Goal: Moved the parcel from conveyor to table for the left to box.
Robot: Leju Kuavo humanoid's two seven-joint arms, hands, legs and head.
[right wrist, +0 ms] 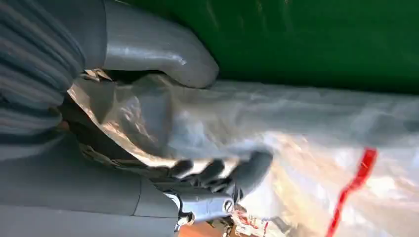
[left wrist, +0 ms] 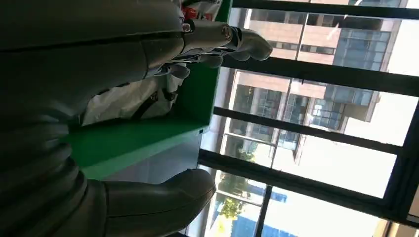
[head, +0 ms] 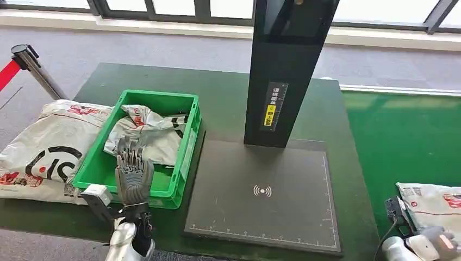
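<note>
So the parcel, a white plastic mailer bag with red print, is lying on the green conveyor over at the far right of the head view, right at the near edge. The right hand is already on it: in the right wrist view you can see the thick thumb pressed over one side of the crinkly bag and the darker fingers curled round the other side, so it's got a proper grip on the near end of it. The parcel is still flat on the belt as far as I can tell.

Next to the belt is the dark green table, with a black scanner pad and its tall black post in the middle. Left of the pad sits a green crate with another white bag crumpled inside. The left hand hangs over the near part of the crate, fingers straight and spread, holding nothing, well apart from the parcel on the belt. In the left wrist view its fingers sit above the crate wall.

One more big white bag lies on the table just left of the crate, touching its side. A barrier post with red tape stands behind that.
</note>
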